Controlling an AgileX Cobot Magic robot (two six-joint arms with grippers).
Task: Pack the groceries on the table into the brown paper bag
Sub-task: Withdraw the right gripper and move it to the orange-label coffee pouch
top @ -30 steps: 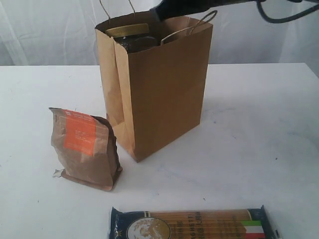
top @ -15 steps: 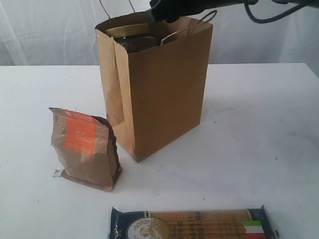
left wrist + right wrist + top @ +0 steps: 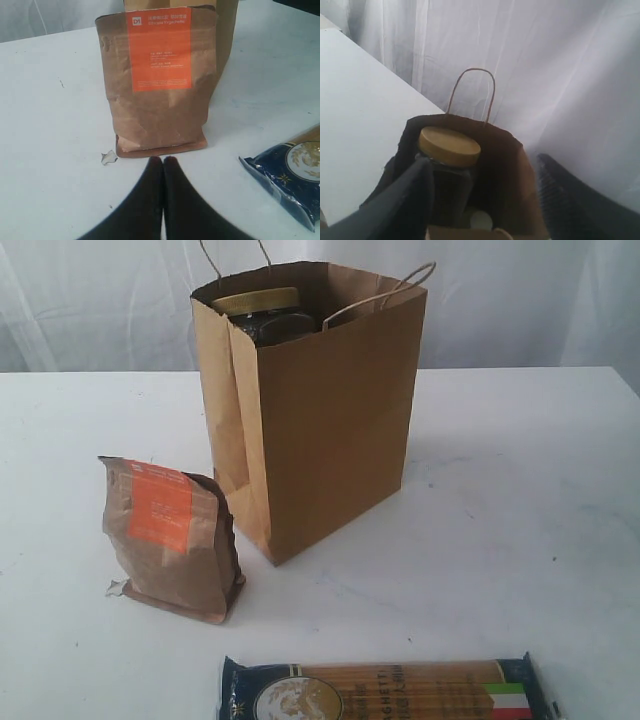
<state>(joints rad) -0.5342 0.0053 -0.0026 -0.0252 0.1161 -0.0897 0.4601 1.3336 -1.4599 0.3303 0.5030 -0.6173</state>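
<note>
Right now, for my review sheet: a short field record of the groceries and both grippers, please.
in bag: gold-lidded jar, upright, lid at the mouth of the brown paper bag
on table: kraft pouch standing beside the bag; spaghetti pack lying flat
left gripper: shut, empty, just short of the pouch
right gripper: open, empty, facing the bag's mouth

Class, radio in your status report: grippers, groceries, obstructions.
Left gripper shut, facing kraft pouch. Right gripper open over brown paper bag; gold-lidded jar inside. Spaghetti pack on table. Nothing blocking.
</note>
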